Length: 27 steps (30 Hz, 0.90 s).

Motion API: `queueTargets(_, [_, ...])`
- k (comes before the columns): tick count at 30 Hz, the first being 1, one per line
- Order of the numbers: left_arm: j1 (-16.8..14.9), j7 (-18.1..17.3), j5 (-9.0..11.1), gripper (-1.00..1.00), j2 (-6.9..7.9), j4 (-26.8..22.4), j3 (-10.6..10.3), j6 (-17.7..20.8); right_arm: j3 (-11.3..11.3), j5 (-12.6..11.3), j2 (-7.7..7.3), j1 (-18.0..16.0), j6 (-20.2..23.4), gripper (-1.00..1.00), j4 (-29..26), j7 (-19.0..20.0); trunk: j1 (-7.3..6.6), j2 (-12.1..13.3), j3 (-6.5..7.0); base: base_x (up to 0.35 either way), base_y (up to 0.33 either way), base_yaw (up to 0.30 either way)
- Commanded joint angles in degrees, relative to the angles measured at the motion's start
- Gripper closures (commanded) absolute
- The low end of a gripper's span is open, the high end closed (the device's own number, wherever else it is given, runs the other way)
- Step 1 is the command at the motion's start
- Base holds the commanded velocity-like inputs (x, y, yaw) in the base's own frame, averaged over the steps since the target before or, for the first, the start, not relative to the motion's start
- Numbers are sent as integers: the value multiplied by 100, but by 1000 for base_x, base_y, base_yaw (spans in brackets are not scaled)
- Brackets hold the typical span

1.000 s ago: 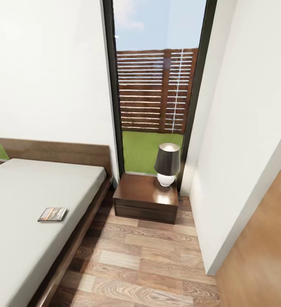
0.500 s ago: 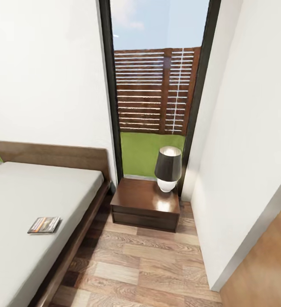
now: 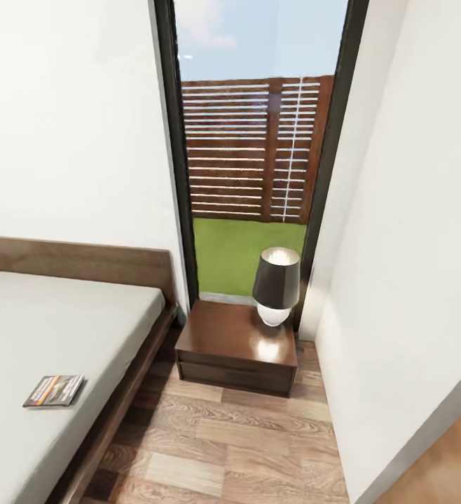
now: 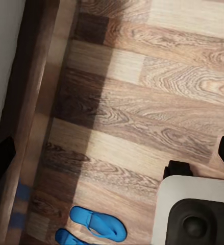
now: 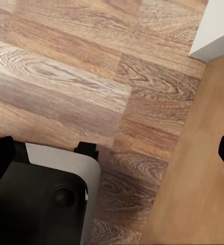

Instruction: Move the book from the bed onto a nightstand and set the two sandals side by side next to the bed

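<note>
Head view
Bed (image 3: 55, 329): at the left, grey mattress inside a dark wood frame, headboard against the white wall.
Book (image 3: 54, 390): flat on the mattress, near the bed's right edge but clear of it.
Nightstand (image 3: 234, 346): just beside the bed's head corner, in front of the tall window (image 3: 251, 154).
Lamp (image 3: 277, 285): on the nightstand's far right corner — the rest of the top is bare.
Floor (image 3: 237, 448): an open strip of wood planks between the bed frame and the right wall (image 3: 413, 245), running up to the nightstand's drawer front.

Left wrist view
Sandals (image 4: 98, 223): blue, two on the planks close to the bed frame's side rail; the nearer one is cut off by the picture's edge.
Robot base (image 4: 193, 212): white and black, near the sandals with a gap of floor between.
Left gripper: dark finger tips at opposite picture edges — spread wide, holding nothing.

Right wrist view
Floor: bare planks, a white wall corner (image 5: 214, 30) at one side.
Right gripper: finger tips likewise far apart, empty.
</note>
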Motion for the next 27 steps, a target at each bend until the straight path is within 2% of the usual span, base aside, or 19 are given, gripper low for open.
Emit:
queueTargets(1, [-5,3,-5,-100,-1,6,32,-23,34,18,-3,-6,-23,-100,4,5,5,-9,-10,293,-115,0])
queueTargets(17, [-5,3,-13,-100,-8,6,32,-23,42,27,26,-3,-24,-100,9,5,5,-9,-10,282,-123,0])
queueTargets(27, [-5,3,-8,-100,-8,6,32,-23,40,86,137,-6,-23,-100,6,5,5,-9,-18,243,18,18])
